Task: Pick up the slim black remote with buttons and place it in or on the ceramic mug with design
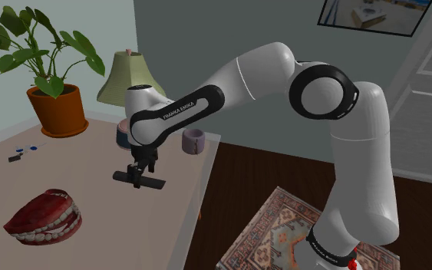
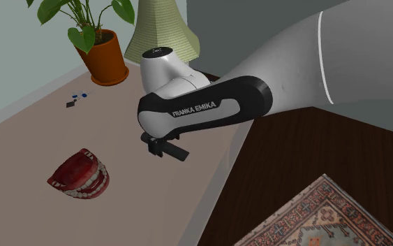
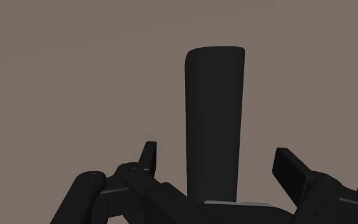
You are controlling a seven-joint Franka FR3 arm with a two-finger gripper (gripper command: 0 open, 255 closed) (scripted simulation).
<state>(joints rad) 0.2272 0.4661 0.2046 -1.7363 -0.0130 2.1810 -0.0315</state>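
While jaws stand wide, not touching it, slim smooth black remote (image 3: 213, 121), rounded end, between them.

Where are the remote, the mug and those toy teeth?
remote (image 1: 153, 182), shoulder view, on its end toward the view's right.
mug (image 1: 194, 143), shoulder view, on its side wall.
toy teeth (image 1: 44, 217), shoulder view, on the red middle.
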